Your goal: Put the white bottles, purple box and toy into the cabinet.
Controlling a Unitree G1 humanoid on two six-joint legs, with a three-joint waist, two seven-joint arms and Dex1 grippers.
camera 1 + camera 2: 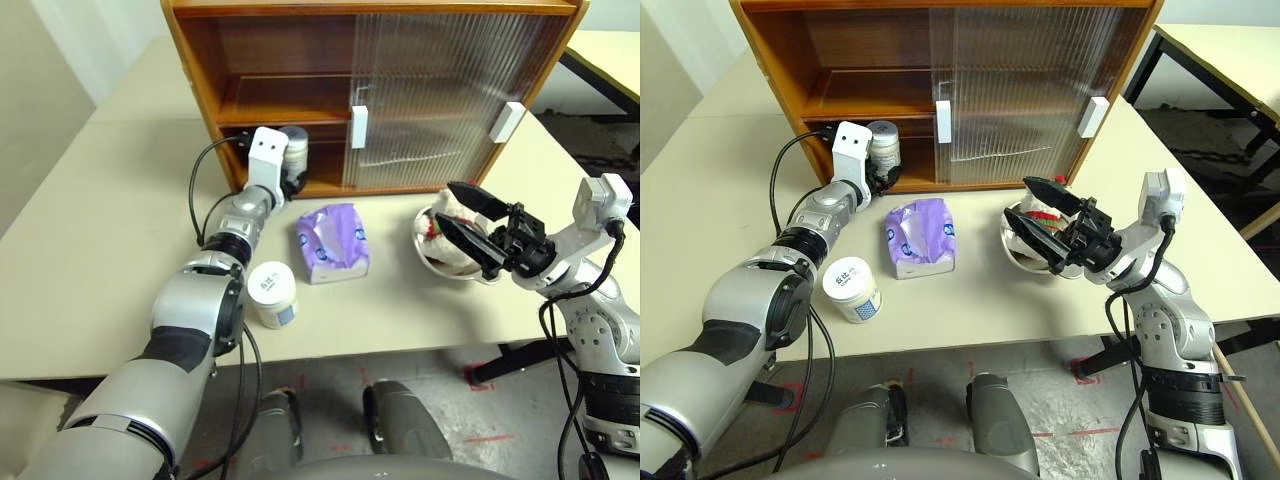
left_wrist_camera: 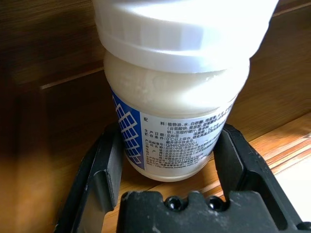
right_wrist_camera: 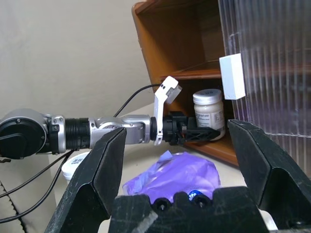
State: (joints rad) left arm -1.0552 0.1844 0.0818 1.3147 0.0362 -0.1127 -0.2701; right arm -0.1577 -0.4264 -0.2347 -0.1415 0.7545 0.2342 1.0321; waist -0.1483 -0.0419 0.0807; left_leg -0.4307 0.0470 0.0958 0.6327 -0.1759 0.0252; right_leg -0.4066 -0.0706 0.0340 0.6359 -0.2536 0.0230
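One white bottle [image 1: 295, 148] stands on the bottom shelf at the open left side of the cabinet [image 1: 200, 80]. My left gripper [image 1: 292, 172] is open around it; in the left wrist view both fingers [image 2: 108, 165] stand wide apart at the bottle's [image 2: 175, 111] sides. A second white bottle [image 1: 272, 294] stands on the table beside my left forearm. The purple box [image 1: 333, 242] lies in the middle of the table. The toy [image 1: 1038, 210] rests in a metal bowl [image 1: 425, 250] at the right. My right gripper [image 1: 445, 205] hovers open just above the bowl, holding nothing.
Two ribbed sliding doors [image 1: 440, 90] with white handles [image 1: 359, 127] cover the cabinet's middle and right. The upper shelf [image 1: 280, 105] is bare. Another table [image 1: 1230, 60] stands at the far right, and the table's front edge [image 1: 400, 345] runs below the box.
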